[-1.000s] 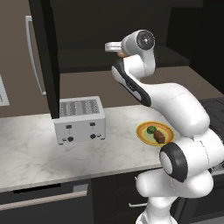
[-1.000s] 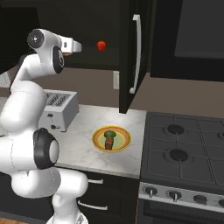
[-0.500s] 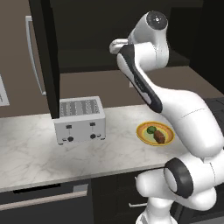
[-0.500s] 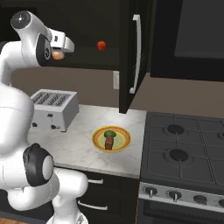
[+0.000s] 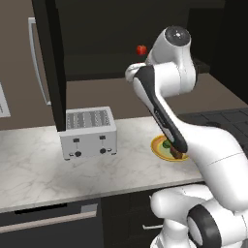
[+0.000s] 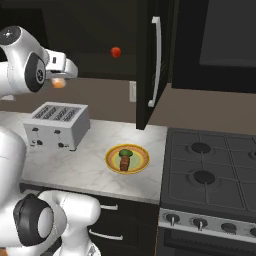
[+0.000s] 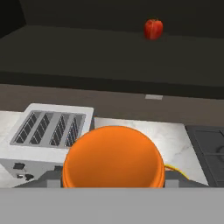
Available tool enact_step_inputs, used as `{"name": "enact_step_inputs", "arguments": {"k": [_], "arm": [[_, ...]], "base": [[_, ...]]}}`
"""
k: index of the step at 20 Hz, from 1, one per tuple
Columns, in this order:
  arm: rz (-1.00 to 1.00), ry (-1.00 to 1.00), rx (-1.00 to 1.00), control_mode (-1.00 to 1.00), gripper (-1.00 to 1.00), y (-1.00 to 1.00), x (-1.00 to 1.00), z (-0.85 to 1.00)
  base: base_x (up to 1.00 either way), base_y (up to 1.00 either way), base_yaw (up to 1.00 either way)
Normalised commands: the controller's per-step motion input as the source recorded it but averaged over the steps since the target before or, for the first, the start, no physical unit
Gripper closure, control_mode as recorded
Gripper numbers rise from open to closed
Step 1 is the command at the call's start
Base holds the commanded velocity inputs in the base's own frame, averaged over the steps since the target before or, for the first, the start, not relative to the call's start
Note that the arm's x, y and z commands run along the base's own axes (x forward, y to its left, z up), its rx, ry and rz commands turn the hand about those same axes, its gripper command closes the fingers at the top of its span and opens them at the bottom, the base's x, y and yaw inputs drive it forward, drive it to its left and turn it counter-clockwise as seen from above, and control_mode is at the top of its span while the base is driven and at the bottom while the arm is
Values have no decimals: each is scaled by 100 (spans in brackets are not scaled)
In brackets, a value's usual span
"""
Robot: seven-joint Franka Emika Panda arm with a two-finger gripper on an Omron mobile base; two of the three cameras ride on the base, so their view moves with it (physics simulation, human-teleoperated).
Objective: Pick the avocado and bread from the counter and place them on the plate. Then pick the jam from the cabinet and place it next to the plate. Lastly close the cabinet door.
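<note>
My gripper (image 6: 61, 77) hangs high over the counter (image 6: 90, 167), in front of the open cabinet (image 6: 90, 30), shut on the jam (image 6: 59, 84). In the hand view the jam's orange lid (image 7: 113, 159) sits large at the bottom and hides the fingertips. The plate (image 6: 141, 156) lies on the counter right of the toaster, carrying the avocado (image 6: 126, 152) and the bread (image 6: 125, 162). In the left base view the plate (image 5: 158, 147) peeks from behind my forearm with the avocado (image 5: 167, 144) and bread (image 5: 180, 155) on it. The cabinet door (image 6: 149, 60) stands open, its silver handle (image 6: 156, 60) facing right.
A silver toaster (image 5: 88, 131) (image 6: 56, 124) stands on the counter left of the plate, below the jam. A red round fruit (image 6: 115, 52) (image 7: 153, 29) sits on the cabinet shelf. Another open door panel (image 5: 51, 63) hangs at the left. A stove (image 6: 210, 170) borders the counter on the right.
The hand has drawn back from the cabinet shelf, moving down and left with the jam still held. The arm's elbow has swung lower.
</note>
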Motion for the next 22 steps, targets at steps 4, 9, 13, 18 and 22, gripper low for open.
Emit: {"name": "enact_step_inputs", "arguments": {"k": [4,9,13,18,22], "arm": [[1,0,-2,-100,100,-19,-51,-73],[1,0,0,-100,100,-23,-35,-68],[1,0,0,-100,100,-19,-21,-71],[0,0,0,-100,100,-16,-10,-60],[0,1,0,-100,100,-4,-2,-48]], "base": [[0,0,0],[0,0,0],[0,0,0],[0,0,0],[0,0,0]]}}
